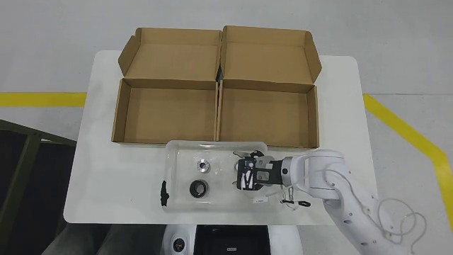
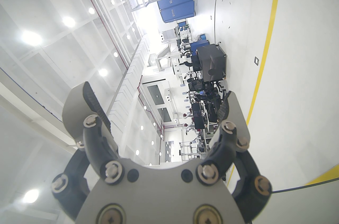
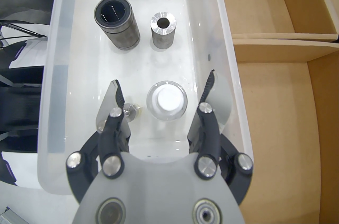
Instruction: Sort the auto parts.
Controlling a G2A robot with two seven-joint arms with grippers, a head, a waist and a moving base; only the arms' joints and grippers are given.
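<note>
The left gripper [image 2: 159,90] pointed off into the hall, jaws wide, holding nothing. On the table [image 1: 340,99] a clear bin [image 3: 225,31] lay along the near edge, with two open boxes [image 1: 166,117] just beyond it. Toward the bin's left end stood a dark bearing [image 3: 116,22] on the near side and a steel sleeve [image 3: 163,30] on the far side, both upright and apart. Right of them sat a round, pale cap [image 3: 166,100]. The right gripper [image 3: 164,80] hung over it, jaws spread wide to either side, gripping nothing. A small bolt [image 3: 131,111] lay just beside the near finger.

If the jaws closed from there, the near finger would likely catch or shove the bolt into the cap and spoil the grip. The far finger stood close to the bin's far wall and might scrape it. The cap (it looked smooth and glossy) could also squirt out of a pinch.

What the cap really was stayed unclear, and so did how low the fingertips sat against it. The bolt was half hidden behind the finger. A black scrap [image 1: 163,193] on the bin's left rim could not be identified.
</note>
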